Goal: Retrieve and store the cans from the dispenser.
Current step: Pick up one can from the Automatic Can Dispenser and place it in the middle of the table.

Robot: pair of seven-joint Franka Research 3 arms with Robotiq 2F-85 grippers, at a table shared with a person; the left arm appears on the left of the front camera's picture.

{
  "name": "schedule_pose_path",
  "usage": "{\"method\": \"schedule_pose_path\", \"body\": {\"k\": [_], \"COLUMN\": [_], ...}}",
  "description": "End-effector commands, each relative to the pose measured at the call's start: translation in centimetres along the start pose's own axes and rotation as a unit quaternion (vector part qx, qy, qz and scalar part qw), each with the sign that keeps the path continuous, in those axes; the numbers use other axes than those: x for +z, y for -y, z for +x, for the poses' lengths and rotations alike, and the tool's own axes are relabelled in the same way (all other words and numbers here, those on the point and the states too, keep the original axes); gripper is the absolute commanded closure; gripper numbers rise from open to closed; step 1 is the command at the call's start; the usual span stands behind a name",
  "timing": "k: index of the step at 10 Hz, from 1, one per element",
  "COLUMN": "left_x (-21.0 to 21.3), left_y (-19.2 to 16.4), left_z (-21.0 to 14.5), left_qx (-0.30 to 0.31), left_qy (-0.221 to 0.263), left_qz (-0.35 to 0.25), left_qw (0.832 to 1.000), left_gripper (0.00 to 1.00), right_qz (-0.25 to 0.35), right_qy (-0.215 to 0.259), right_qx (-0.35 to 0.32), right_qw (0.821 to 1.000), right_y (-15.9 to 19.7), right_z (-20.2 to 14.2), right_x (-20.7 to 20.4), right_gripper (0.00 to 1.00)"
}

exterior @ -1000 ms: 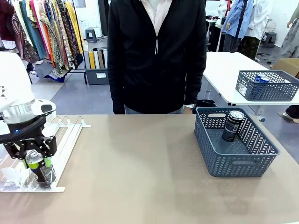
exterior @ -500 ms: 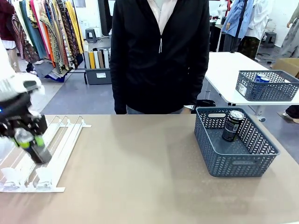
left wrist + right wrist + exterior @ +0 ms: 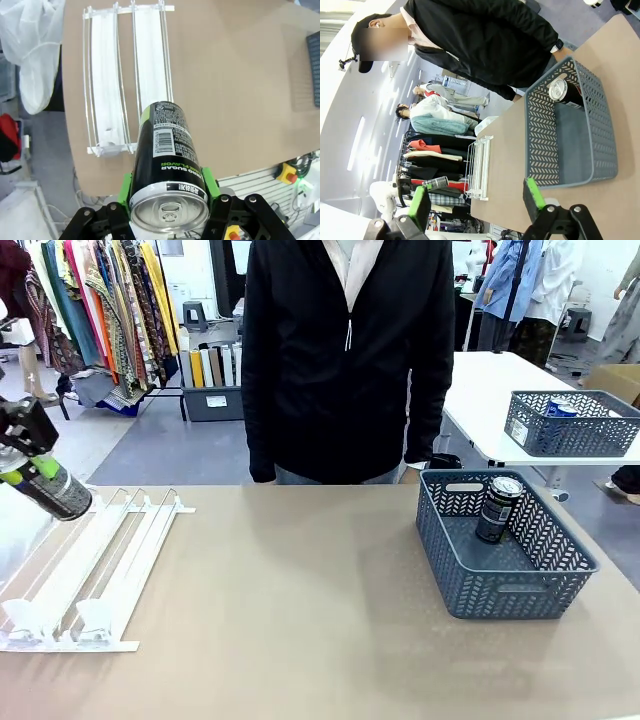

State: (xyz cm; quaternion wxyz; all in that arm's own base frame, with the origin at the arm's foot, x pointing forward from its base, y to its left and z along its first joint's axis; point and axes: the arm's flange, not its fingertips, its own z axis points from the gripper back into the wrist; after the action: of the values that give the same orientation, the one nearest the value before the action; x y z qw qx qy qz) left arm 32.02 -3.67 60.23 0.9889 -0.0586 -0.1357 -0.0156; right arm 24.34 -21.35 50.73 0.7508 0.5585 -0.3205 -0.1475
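Two cans matter at this moment. One dark can (image 3: 167,165), black with a green band, a barcode, small white print and a silver pull-tab top, is clamped between the green pads of the left gripper (image 3: 169,200). In the front view the same can (image 3: 55,492) hangs tilted in the air at about 9 o'clock, above the far end of the dispenser (image 3: 100,570), with the left gripper (image 3: 30,462) closed around its upper part.

That dispenser is a flat white rack of wire rails forming lanes on the tan table (image 3: 300,610), with clear stops at its near end; its lanes hold no cans. From the left wrist view the rack (image 3: 127,90) lies beyond the held can, toward 11 o'clock, both lanes bare white.

At 3 o'clock on the table sits a grey lattice basket (image 3: 520,595). Inside it a second dark can (image 3: 497,508) stands upright against the far wall. Farther back, at 2 o'clock on a separate white table, another grey basket (image 3: 575,430) holds a blue-and-white can (image 3: 560,408).

The right wrist view shows the right gripper (image 3: 475,197) with its green-padded fingers spread wide apart and nothing between them. It also shows the basket (image 3: 580,130) turned sideways, the can top (image 3: 557,89) inside it, and a person in a black jacket (image 3: 485,40) at the table's far side.
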Motion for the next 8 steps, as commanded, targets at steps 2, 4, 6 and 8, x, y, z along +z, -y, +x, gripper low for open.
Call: {"method": "schedule_pose_path", "body": {"k": [2, 4, 6, 8], "left_x": [-0.3, -0.3, -0.8, -0.9], "left_y": [0.5, 0.5, 0.5, 7.6], "left_z": [0.3, 0.3, 0.2, 5.5], "left_qx": [-0.007, -0.007, -0.005, -0.041], "left_qy": [-0.003, -0.003, -0.010, -0.012], "left_qz": [0.010, 0.010, 0.005, 0.004], "left_qw": [1.000, 1.000, 1.000, 0.999], "left_gripper": [1.00, 1.00, 1.00, 1.00], "right_qz": [0.013, 0.013, 0.013, 0.013], "right_qy": [0.007, 0.007, 0.007, 0.007], "right_qx": [0.011, 0.011, 0.011, 0.011], "right_qw": [1.000, 1.000, 1.000, 1.000], "right_y": [-0.1, -0.1, -0.1, -0.1], "right_z": [0.1, 0.1, 0.1, 0.1], "right_x": [-0.2, -0.2, -0.2, -0.2], "right_gripper": [0.00, 0.00, 0.00, 0.00]}}
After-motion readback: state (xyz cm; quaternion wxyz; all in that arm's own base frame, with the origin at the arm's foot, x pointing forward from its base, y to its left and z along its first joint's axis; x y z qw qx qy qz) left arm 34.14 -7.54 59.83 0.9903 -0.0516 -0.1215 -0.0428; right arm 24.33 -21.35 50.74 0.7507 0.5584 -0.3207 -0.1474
